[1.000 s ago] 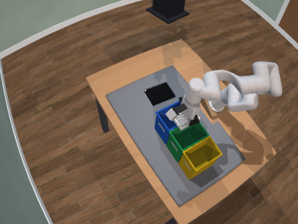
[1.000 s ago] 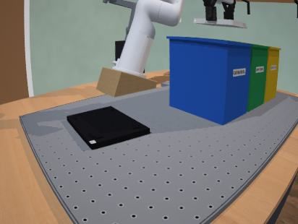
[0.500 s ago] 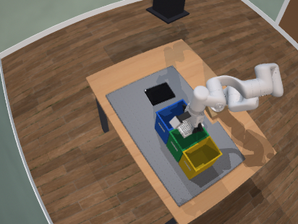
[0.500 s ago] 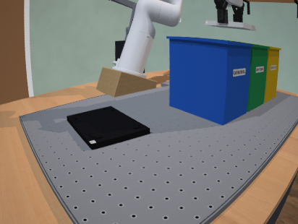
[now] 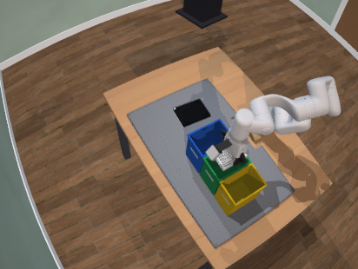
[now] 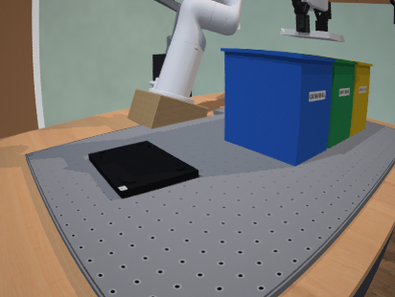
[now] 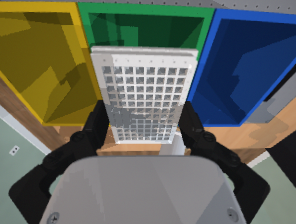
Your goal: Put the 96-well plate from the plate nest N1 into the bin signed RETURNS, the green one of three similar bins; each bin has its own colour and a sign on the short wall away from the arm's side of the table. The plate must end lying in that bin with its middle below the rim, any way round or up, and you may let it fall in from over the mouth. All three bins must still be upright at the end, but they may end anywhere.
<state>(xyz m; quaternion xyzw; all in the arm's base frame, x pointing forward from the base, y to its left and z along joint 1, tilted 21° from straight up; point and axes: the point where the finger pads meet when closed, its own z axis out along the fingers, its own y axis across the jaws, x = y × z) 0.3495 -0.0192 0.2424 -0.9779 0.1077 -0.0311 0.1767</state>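
My gripper (image 7: 144, 109) is shut on the white 96-well plate (image 7: 145, 92) and holds it flat above the bins. In the wrist view the plate lies over the near part of the green bin (image 7: 145, 30), with the yellow bin (image 7: 42, 65) to the left and the blue bin (image 7: 245, 65) to the right. In the top view the plate (image 5: 223, 160) hangs over the green bin (image 5: 215, 173). In the exterior view the plate (image 6: 313, 34) is well above the bin rims, over the blue bin (image 6: 273, 102) and green bin (image 6: 342, 102). The black plate nest (image 5: 192, 112) is empty.
The three bins stand upright in a row, touching, on the grey perforated mat (image 6: 216, 216). The yellow bin (image 5: 241, 188) is at the row's end. The nest (image 6: 141, 168) lies beyond the blue bin. A wooden wedge (image 6: 160, 109) holds the arm's base.
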